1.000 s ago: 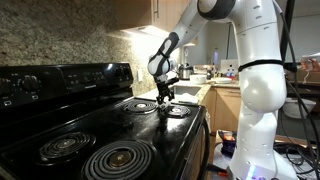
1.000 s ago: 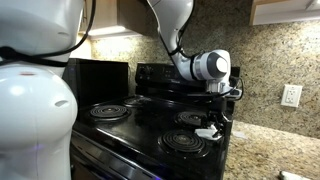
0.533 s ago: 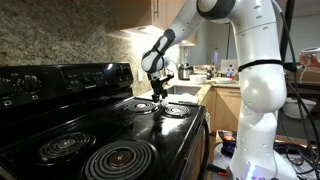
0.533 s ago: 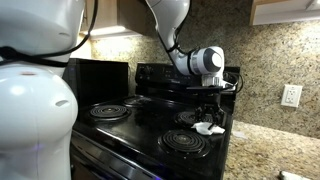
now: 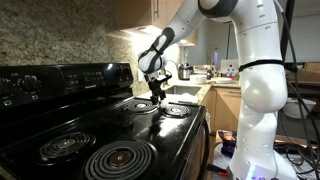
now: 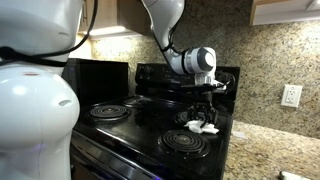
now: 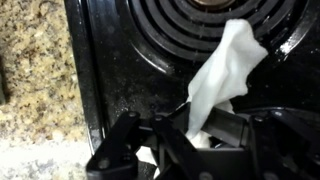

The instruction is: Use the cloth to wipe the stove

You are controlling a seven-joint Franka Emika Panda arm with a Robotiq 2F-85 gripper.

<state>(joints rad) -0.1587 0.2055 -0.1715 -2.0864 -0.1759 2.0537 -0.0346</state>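
1. My tool (image 7: 203,128) is clamped on the middle of the cloth (image 7: 228,70) — the rest hangs limp over the stove (image 7: 110,60), beside a coil burner (image 7: 190,25), near the granite worktop (image 7: 35,70).
2. I judge it light, soft and floppy — a pinch on a bunched fold should hold; a bare edge may slip.

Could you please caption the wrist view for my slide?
Gripper shut on the white cloth above the black stove, beside a coil burner.

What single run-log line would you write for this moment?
gripper: shut on cloth | cloth: touching stove at burner edge | stage: wiping
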